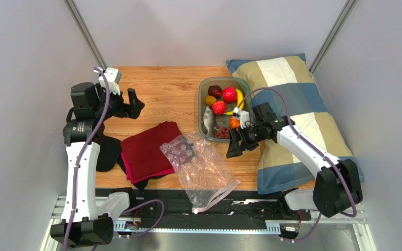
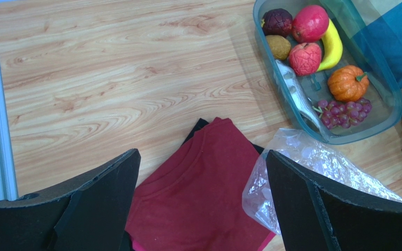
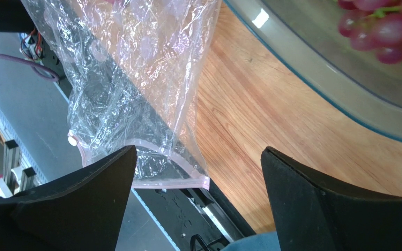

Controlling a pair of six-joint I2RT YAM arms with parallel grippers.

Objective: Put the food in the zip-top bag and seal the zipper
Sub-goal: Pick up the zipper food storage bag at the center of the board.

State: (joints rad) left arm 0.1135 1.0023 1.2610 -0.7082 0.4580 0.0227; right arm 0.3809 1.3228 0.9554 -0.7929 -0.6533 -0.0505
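Zip-top bag (image 1: 200, 167) lies flat in the middle of the worktop (image 1: 171, 94), and all the food sits in a tub behind it, slightly to the right.

On the left, the left hand (image 1: 135, 103) is held up over the far left part of the worktop. Its two black fingers (image 2: 98, 198) are spread wide with nothing between them. Nearer the arms, a black cloth (image 1: 107, 154) lies under a folded red cloth (image 1: 148, 151).

The bag's left edge lies just over the red cloth's right side. The bag is clear and crinkly. Its zipper (image 1: 218, 197), a thin pink strip, is at the near end. That end hangs past the worktop's edge over the black rail (image 1: 261, 201). In the right wrist view the mouth looks a little open.

The bag's far corner is close to the tub (image 1: 202, 86), a clear box with round corners. In it are a dark plum (image 2: 277, 22), a red apple (image 2: 309, 23), a yellow banana (image 2: 333, 46), a brown round piece (image 2: 278, 47), a red strawberry (image 2: 305, 58), a grey fish (image 2: 295, 97), an orange pumpkin (image 2: 347, 83) and purple grapes (image 2: 344, 112). The fish lies along the tub's left wall. The grapes are at the near end, just beside the pumpkin.

The right hand (image 1: 241, 144) hovers by the tub's near right corner. Its fingers are wide apart too and hold nothing.

A striped pillow (image 1: 297, 99) lies at the far right, right beside the tub.
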